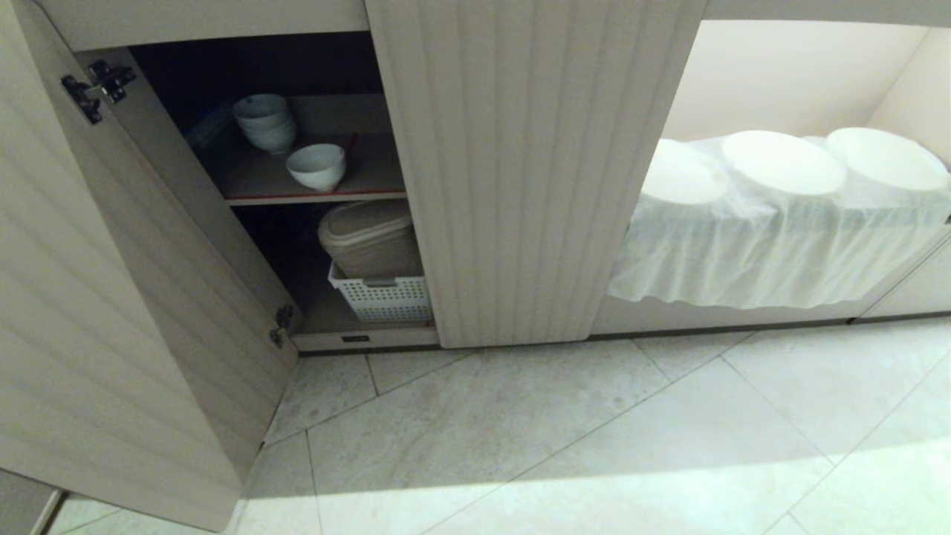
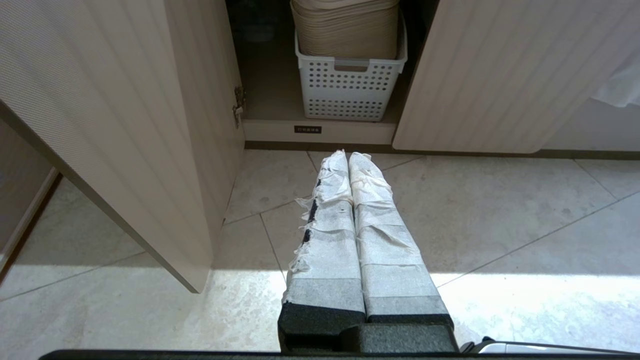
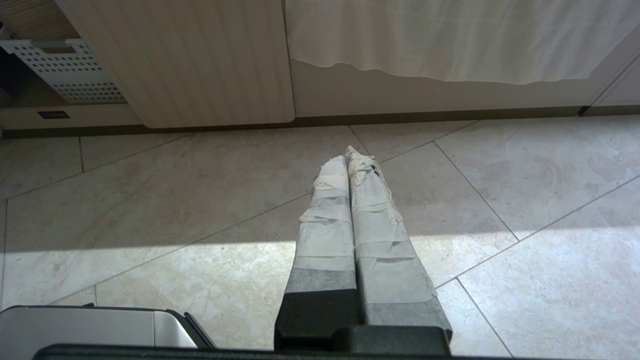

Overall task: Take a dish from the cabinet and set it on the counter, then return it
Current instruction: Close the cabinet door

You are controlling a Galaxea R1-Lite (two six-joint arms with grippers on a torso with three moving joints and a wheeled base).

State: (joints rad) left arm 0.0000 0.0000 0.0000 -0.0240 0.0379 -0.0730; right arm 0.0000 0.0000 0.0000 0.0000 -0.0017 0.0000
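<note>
- Left gripper: two long tapering fingers wrapped in frayed white tape over black bases.
- Right gripper: matching white-taped fingers, greyer bands near the black mount.

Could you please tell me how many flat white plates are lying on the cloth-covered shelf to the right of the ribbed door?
3, side by side on the white cloth: one nearest the door, one in the middle, one farthest right. More may sit beyond the picture's edge.
</note>
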